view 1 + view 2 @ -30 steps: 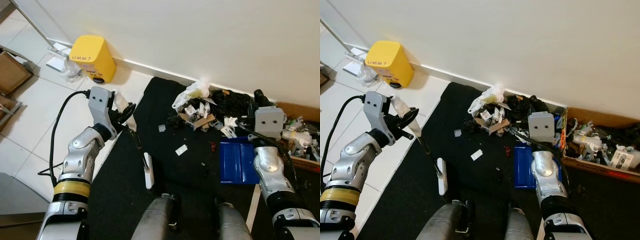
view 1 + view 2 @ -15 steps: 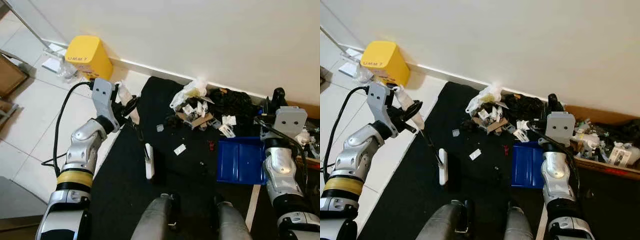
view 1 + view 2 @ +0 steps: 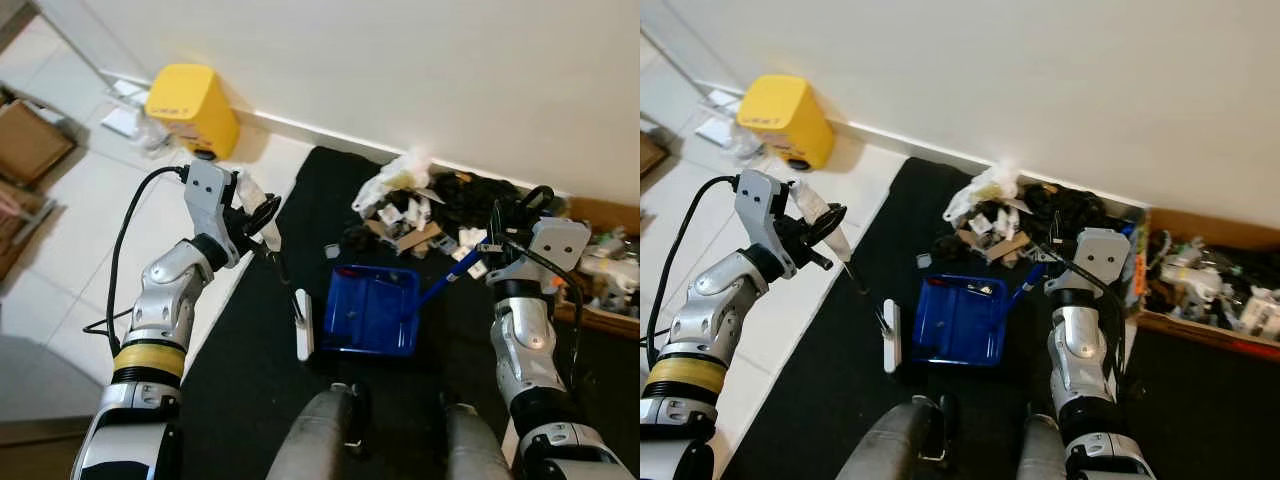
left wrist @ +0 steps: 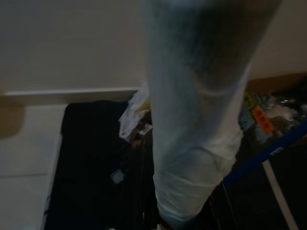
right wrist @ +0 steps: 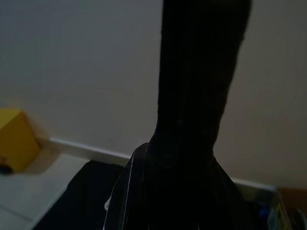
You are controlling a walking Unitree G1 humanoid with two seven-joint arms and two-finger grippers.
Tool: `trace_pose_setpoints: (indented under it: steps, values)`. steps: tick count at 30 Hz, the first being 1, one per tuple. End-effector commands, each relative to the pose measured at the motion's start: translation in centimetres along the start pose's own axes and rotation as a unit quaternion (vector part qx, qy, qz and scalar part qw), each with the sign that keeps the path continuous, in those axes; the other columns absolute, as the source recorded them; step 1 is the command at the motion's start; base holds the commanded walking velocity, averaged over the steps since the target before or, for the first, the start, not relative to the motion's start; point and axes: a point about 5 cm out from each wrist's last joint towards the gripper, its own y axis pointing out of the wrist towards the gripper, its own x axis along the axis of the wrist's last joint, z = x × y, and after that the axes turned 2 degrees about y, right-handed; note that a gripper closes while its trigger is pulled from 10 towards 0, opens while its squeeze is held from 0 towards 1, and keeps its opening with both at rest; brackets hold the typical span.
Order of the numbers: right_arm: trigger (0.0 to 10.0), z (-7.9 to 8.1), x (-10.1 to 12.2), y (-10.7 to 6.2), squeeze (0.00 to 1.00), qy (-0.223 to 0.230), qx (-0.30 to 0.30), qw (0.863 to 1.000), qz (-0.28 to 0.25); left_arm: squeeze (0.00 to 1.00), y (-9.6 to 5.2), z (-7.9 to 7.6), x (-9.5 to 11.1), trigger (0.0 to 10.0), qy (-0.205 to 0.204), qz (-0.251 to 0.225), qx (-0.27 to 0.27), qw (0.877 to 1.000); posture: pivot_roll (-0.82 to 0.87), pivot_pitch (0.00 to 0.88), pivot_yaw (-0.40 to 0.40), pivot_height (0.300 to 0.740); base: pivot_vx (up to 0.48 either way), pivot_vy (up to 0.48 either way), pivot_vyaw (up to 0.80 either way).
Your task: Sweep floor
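Sweeping brush [image 3: 301, 330] rests with its white head on the black mat [image 3: 250, 380], just left of the blue dustpan [image 3: 370, 310] lying flat there, short of the litter pile [image 3: 420, 205] by the wall. The left gripper [image 3: 258, 218], arm bent and raised, has its fingers closed on the brush's white-wrapped handle. The right gripper [image 3: 500, 245], forearm upright, grips the dustpan's blue handle.

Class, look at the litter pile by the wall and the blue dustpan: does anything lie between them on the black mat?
Nothing visible does. The dustpan lies on the mat, its open edge facing the brush head, with bare mat between it and the litter pile. The brush head sits beside the dustpan, on the robot's left, out of that path.
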Motion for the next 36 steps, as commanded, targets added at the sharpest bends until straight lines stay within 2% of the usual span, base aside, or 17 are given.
trace_pose_setpoints:
  steps: [1,5,9,13,17,21,24,27,30,32,36]
  values:
    - [10.0,-0.7,-0.7,-1.0,0.0,-0.027,0.005,1.0,0.012,0.0,-0.9,0.6,-0.5,10.0,0.01,0.013,0.009,1.0,0.25,0.343,0.192,0.74,0.0,0.0,0.0]
    - [10.0,-0.8,-0.6,-1.0,0.0,-0.027,0.003,1.0,0.009,0.0,-0.9,0.7,-0.4,10.0,0.011,0.012,0.009,1.0,0.25,0.343,0.192,0.74,0.0,0.0,0.0]
    - [10.0,-2.9,1.7,0.1,0.0,-0.026,-0.015,0.999,-0.039,0.0,-0.9,0.8,-0.3,10.0,0.013,0.009,0.012,1.0,0.23,0.333,0.181,0.74,0.0,0.0,0.0]
    - [10.0,-4.1,2.3,0.3,0.0,-0.039,-0.027,0.998,-0.05,0.0,-1.1,1.0,-0.4,10.0,0.025,0.012,0.011,1.0,0.22,0.325,0.173,0.74,0.0,0.0,0.0]
    - [10.0,-4.6,2.5,0.2,0.0,-0.047,-0.032,0.997,-0.053,0.0,-1.1,1.1,-0.4,10.0,0.033,0.014,0.009,0.999,0.22,0.319,0.17,0.74,0.0,0.0,0.0]
    - [10.0,-5.3,4.0,0.6,0.0,-0.046,-0.039,0.995,-0.079,0.0,-1.3,1.2,-0.4,10.0,0.036,0.014,0.014,0.999,0.21,0.307,0.165,0.74,0.0,0.0,0.0]
    - [10.0,-5.6,3.3,0.3,0.0,-0.063,-0.019,0.996,-0.057,0.0,-1.7,1.4,-0.8,10.0,0.038,0.019,0.023,0.999,0.2,0.297,0.161,0.74,0.0,0.0,0.0]
    - [10.0,-5.2,0.0,-1.4,0.0,-0.071,0.001,0.997,0.022,0.0,-2.6,1.8,-1.8,10.0,0.047,0.034,0.04,0.998,0.2,0.284,0.158,0.74,0.0,0.0,0.0]
    - [10.0,-4.7,-0.8,-1.9,0.0,-0.074,0.009,0.996,0.039,0.0,-2.9,2.0,-2.1,10.0,0.047,0.038,0.049,0.997,0.2,0.276,0.155,0.74,0.0,0.0,0.0]
    - [10.0,-3.6,-2.1,-2.7,0.0,-0.102,0.021,0.992,0.065,0.0,-3.9,2.7,-2.7,10.0,0.05,0.044,0.078,0.995,0.2,0.269,0.153,0.74,0.0,0.0,0.0]
    - [10.0,-3.2,-2.7,-3.0,0.0,-0.11,0.019,0.99,0.081,0.0,-4.8,3.2,-3.2,10.0,0.054,0.049,0.099,0.992,0.2,0.268,0.151,0.74,0.0,0.0,0.0]
